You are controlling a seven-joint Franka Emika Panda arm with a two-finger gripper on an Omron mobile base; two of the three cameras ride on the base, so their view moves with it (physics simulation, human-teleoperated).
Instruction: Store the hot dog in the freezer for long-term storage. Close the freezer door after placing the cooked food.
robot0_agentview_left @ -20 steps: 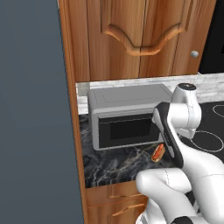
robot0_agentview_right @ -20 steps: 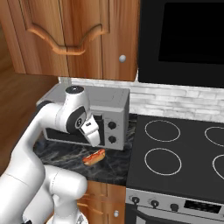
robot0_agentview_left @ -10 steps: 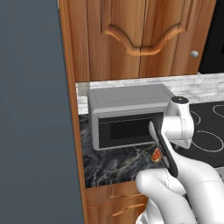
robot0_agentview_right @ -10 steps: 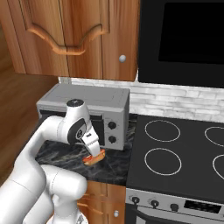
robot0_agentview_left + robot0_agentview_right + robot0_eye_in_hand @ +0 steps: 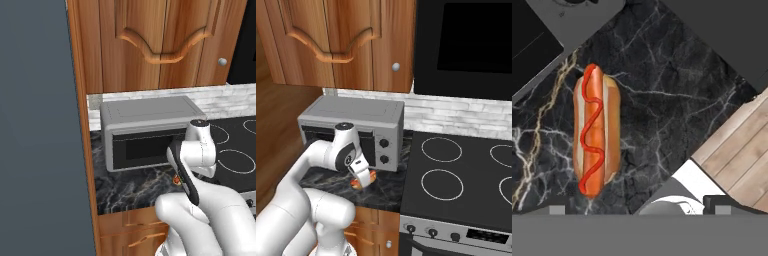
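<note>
The hot dog (image 5: 594, 130), an orange-tan bun with a red sausage and a wavy ketchup line, lies on the black marble counter (image 5: 662, 100). My gripper (image 5: 639, 206) hangs just above it, open, and the bun sits between the fingertips, nearer the left one (image 5: 558, 208). From the right base view the gripper (image 5: 362, 179) is low over the counter in front of the microwave, with the hot dog (image 5: 371, 175) peeking out beside it. A small bit of the hot dog (image 5: 176, 180) shows behind my wrist. The freezer (image 5: 40, 130) is the dark slate-grey face at the left; I cannot tell how its door stands.
A grey microwave (image 5: 351, 122) stands on the counter right behind the gripper. The black stovetop (image 5: 456, 175) lies to the right. Brown wooden cabinets (image 5: 160, 45) hang above. The counter's front edge and wooden floor (image 5: 737, 150) lie close to the hot dog.
The arm has come down and the hand has dropped from in front of the microwave to just over the hot dog. The jaws have stayed open.
</note>
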